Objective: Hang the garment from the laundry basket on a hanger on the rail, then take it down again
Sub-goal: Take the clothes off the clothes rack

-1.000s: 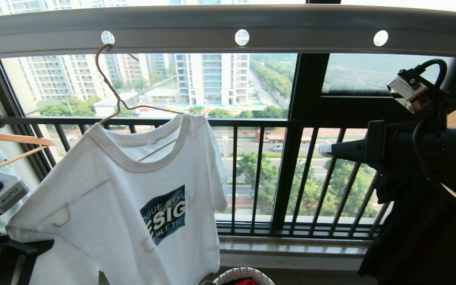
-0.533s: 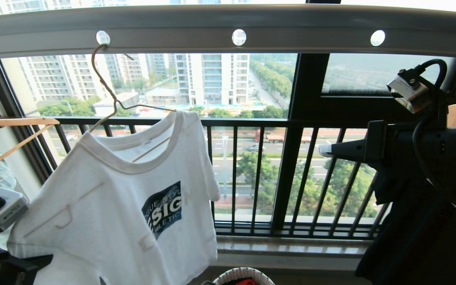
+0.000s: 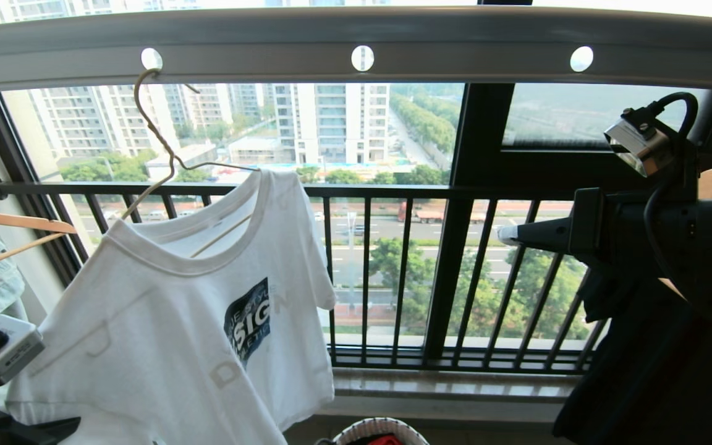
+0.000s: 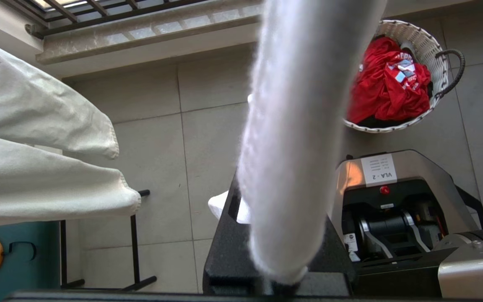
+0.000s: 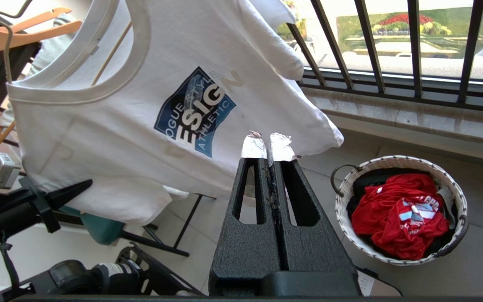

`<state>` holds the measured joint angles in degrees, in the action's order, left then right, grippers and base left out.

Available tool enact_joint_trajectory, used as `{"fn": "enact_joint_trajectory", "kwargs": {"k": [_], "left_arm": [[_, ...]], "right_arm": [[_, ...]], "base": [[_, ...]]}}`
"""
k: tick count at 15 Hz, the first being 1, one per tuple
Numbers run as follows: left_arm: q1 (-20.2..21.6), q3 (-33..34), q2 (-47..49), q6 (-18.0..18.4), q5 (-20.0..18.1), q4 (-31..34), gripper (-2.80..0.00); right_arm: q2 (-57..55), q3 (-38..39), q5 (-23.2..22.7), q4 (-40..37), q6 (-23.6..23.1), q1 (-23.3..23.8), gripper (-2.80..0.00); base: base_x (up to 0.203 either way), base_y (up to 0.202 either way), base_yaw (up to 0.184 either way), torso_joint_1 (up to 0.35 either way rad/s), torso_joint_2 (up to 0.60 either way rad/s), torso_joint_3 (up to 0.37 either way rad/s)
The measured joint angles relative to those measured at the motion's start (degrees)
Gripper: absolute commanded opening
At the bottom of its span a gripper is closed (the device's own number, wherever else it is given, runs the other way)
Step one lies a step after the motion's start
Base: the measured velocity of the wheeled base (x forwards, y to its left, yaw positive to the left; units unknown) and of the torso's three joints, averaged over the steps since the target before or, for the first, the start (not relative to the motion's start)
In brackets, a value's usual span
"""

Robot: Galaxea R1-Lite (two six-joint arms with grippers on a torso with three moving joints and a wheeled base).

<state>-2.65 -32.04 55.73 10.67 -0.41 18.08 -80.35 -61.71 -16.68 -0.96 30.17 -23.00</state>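
The white T-shirt (image 3: 164, 334) hangs on the thin wire hanger (image 3: 158, 142), whose hook sits in the ten o'clock hole of the grey-white rail (image 3: 356, 37). The shirt slants down toward seven o'clock, where the left gripper (image 4: 283, 281) has its fingers pinched shut on a fold of the white cloth. The right gripper (image 5: 267, 147) is held level at three o'clock in the head view, fingers pressed together on nothing, near the hem but apart from it. The round woven laundry basket (image 5: 350, 197) stands on the floor at six o'clock with a red garment (image 5: 396, 218) inside.

The shirt seems hung, so straightening it looks like the step in hand. To do it well, the pull on the cloth should stay gentle, since a hard tug could slide the collar off the wire. Later, lifting the hook clear of its hole, rather than dragging sideways, would bring hanger and shirt away together.
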Motion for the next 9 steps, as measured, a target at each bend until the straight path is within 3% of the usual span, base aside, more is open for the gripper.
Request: {"fn": "enact_joint_trajectory", "kwargs": {"k": [4, 5, 9], "left_arm": [[0.0, -0.3, -0.2, 0.0, 0.0, 0.0, -2.8], [0.0, -0.4, -0.3, 0.0, 0.0, 0.0, 0.0], [0.0, -1.7, -1.2, 0.0, 0.0, 0.3, 0.0]], "right_arm": [[0.0, 0.0, 0.0, 0.0, 0.0, 0.0, -2.8], [0.0, 0.0, 0.0, 0.0, 0.0, 0.0, -2.8], [0.0, 0.0, 0.0, 0.0, 0.0, 0.0, -2.8]], "base": [[0.0, 0.0, 0.0, 0.0, 0.0, 0.0], [0.0, 0.0, 0.0, 0.0, 0.0, 0.0], [0.0, 0.0, 0.0, 0.0, 0.0, 0.0]]}}
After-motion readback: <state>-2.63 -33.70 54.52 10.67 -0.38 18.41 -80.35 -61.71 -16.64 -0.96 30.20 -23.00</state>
